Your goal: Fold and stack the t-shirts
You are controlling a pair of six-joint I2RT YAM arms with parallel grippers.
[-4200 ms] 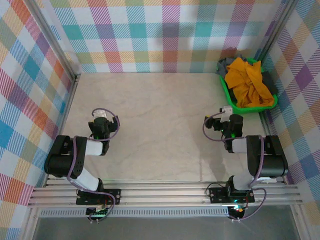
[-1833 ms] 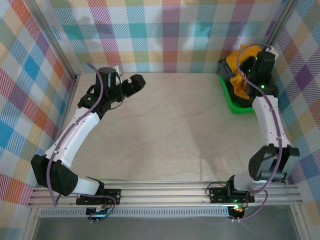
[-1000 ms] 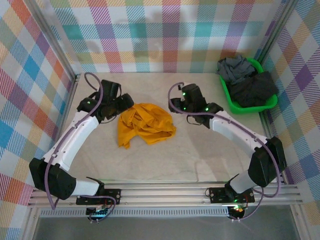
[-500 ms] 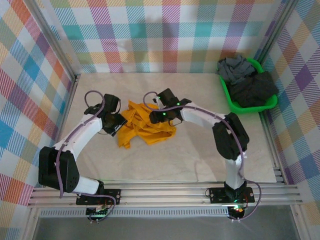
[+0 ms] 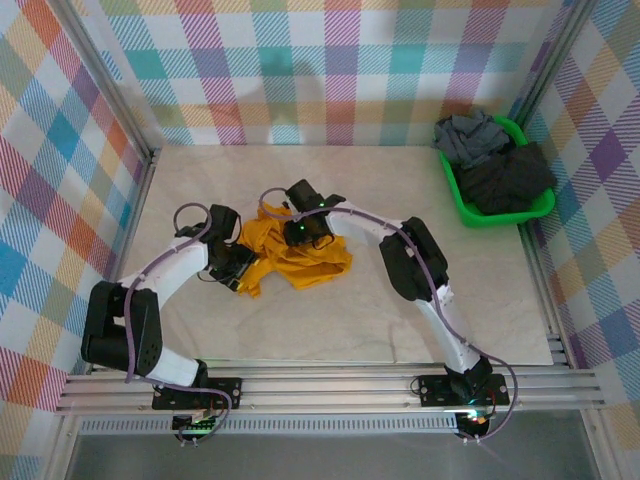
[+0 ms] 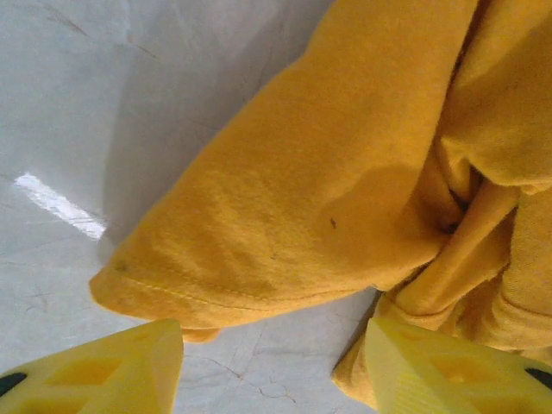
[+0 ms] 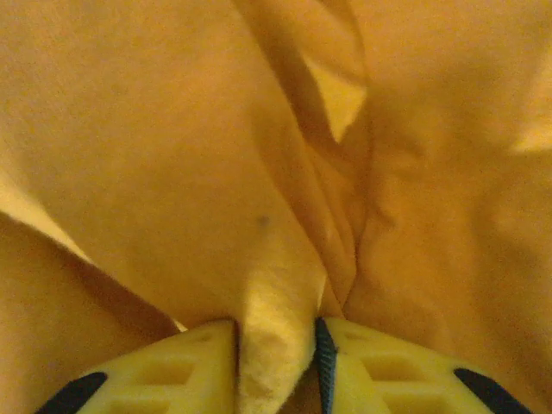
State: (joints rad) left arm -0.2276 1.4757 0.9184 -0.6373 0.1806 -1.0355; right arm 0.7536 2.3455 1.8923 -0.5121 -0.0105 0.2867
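A mustard-orange t-shirt (image 5: 295, 250) lies crumpled on the table left of centre. My right gripper (image 5: 300, 230) is down on its upper middle. In the right wrist view the gripper (image 7: 276, 366) is shut on a raised fold of the orange cloth (image 7: 274, 328). My left gripper (image 5: 236, 268) sits low at the shirt's lower left edge. In the left wrist view it (image 6: 272, 379) stands open, with bare table between its fingers and the shirt's stitched hem (image 6: 259, 293) just beyond them. A mid-grey t-shirt (image 5: 470, 135) and a dark charcoal t-shirt (image 5: 512, 180) lie bunched in the basket.
The green plastic basket (image 5: 500, 217) stands at the back right corner against the checked walls. The pale tabletop (image 5: 406, 306) is bare in front of and to the right of the orange shirt. Metal rails run along the near edge by the arm bases.
The right gripper moved far left from the basket to the orange shirt and closed on a fold. The left gripper moved toward the shirt's lower left hem.
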